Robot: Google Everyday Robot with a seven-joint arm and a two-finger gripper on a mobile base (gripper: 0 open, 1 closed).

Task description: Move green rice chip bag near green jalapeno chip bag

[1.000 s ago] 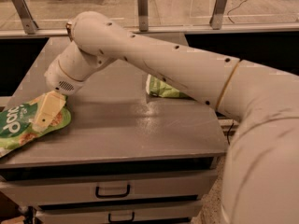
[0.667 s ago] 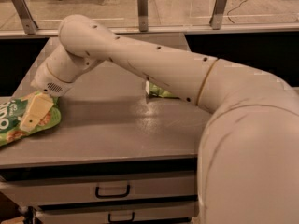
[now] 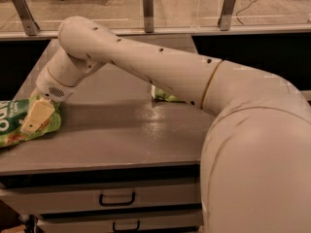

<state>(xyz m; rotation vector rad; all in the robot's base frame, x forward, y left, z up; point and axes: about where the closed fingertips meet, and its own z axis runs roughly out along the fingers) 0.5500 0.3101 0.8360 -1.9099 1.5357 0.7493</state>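
Drawer handle point(image 3: 116, 198) nearest, under grey table point(image 3: 116, 135) front. My gripper point(image 3: 36, 117) down on green rice chip bag point(image 3: 10, 126) at table's left edge. Clamped or loose: cannot tell. Green jalapeno chip bag point(image 3: 165, 96) farther back, mid-table, mostly hidden behind my arm point(image 3: 160, 72), well apart.

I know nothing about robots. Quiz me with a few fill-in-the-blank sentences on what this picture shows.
1. The cream end effector sits on the bright green crinkled bag, at the picture's ____ edge.
2. A second green bag lies mostly hidden behind the robot's ____.
3. Each drawer under the grey tabletop has a dark ____.
Missing words: left; arm; handle.
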